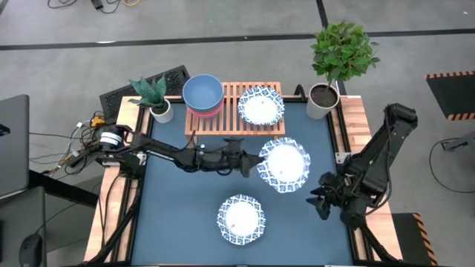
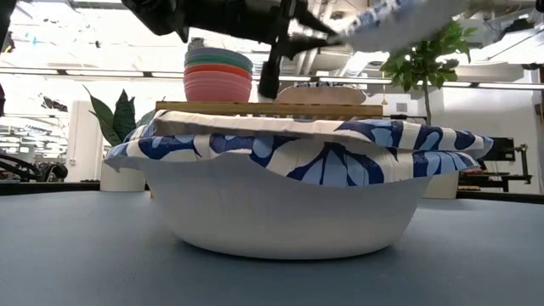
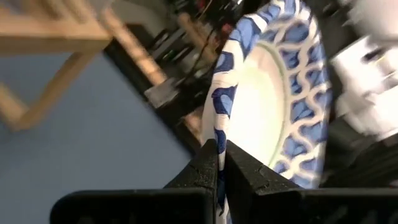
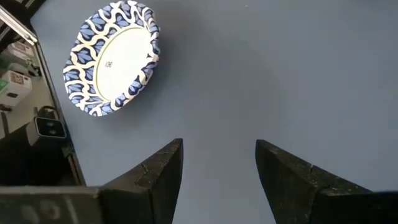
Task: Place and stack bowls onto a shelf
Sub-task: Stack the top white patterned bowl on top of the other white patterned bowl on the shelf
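Left arm [image 1: 171, 154]: matt black, slender jointed links; a silver-and-black cylindrical joint at its base at the left of the high view, beside a loose bundle of yellow, red and white cables.

Right arm [image 1: 375, 167]: matt black, bulkier angular links with rounded joint housings, lower right of the high view.

Left gripper [image 3: 219, 165]: two black wedge-shaped fingers with a fine pebbled texture, rising from a flat black crossbar at the frame's bottom.

Right gripper [image 4: 219, 163]: two black tapered fingers, the same pebbled finish, on a black crossbar.
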### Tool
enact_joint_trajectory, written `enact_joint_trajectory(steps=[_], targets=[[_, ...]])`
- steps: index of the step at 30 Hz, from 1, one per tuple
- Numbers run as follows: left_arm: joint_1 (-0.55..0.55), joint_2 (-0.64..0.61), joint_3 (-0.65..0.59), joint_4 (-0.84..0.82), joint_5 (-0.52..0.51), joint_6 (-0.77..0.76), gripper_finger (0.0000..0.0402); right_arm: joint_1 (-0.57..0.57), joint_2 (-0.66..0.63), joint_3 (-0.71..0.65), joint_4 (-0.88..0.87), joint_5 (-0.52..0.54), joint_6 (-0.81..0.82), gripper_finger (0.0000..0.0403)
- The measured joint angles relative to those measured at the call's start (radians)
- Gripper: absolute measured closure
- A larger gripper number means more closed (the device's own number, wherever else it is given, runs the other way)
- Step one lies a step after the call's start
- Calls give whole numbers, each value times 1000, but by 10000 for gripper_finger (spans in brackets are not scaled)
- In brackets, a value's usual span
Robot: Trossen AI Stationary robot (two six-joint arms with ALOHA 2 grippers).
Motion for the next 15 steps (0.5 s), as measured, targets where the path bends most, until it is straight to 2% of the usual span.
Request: enact_joint_trajectory(steps=[11,15], targets=[[-5,-9,1,183,-133,-99,400,-3,88,0,4,11,53,177],[-5,-10,1,187,-179,-63,400,-9,95,0,38,155,64,177]])
